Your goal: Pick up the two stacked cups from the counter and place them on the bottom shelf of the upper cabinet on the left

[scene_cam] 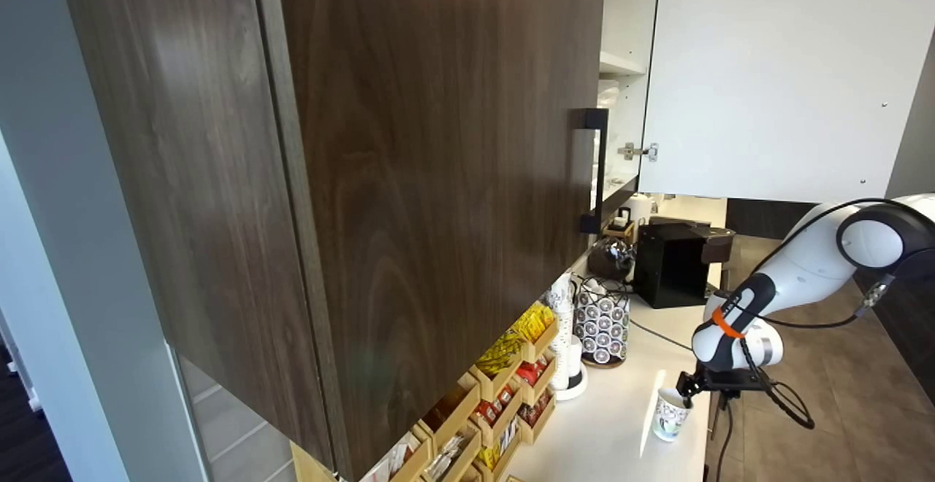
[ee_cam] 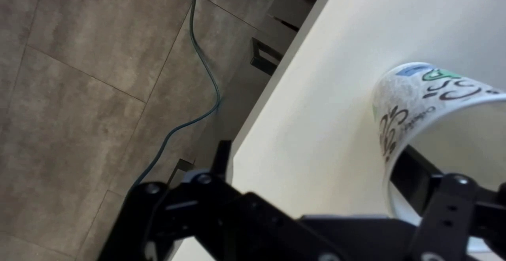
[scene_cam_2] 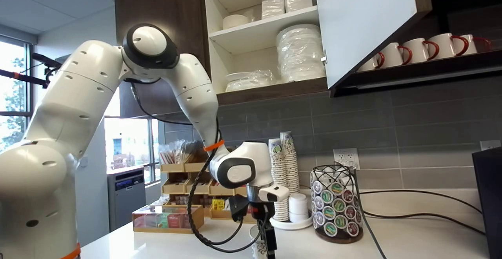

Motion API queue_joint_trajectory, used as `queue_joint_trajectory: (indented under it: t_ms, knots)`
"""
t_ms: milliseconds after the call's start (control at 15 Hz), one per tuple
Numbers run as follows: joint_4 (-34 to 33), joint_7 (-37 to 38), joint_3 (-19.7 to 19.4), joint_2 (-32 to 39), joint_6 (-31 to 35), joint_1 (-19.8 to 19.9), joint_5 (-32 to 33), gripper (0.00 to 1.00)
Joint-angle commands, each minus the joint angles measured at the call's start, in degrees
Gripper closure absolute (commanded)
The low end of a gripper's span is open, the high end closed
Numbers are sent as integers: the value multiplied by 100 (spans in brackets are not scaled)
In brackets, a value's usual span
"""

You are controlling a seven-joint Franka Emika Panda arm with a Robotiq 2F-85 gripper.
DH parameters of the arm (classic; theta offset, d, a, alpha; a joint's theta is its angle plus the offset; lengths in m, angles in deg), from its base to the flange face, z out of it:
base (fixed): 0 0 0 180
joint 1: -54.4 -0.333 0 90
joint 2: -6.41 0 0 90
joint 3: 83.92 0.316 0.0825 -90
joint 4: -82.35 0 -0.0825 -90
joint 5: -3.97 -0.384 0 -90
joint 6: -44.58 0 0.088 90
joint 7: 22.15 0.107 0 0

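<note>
In the wrist view, our claw (ee_cam: 317,160) is spread apart, one finger (ee_cam: 413,176) inside the cups (ee_cam: 411,99) at three o'clock on the table (ee_cam: 316,114), the other outside, toward seven o'clock, presumably so closing pinches the wall; nesting we cannot confirm.

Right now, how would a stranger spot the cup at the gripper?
Find the long off-white counter, then the black gripper by its edge. The patterned cup is there, one finger at its open mouth; it is short, unlike the tall cup stacks by the wall.
</note>
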Motion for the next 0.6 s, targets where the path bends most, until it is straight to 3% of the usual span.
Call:
queue_joint_trajectory:
  t_ms: [0, 133, 400, 533]
  knots:
    - [7, 139, -105, -52, -226, 38, -21, 0]
    - [-73, -171, 247, -19, -420, 324, -371, 0]
    - [-372, -1377, 1413, 75, -670, 1104, -1761, 0]
    - [-657, -1760, 1622, 254, -817, 1142, -2060, 0]
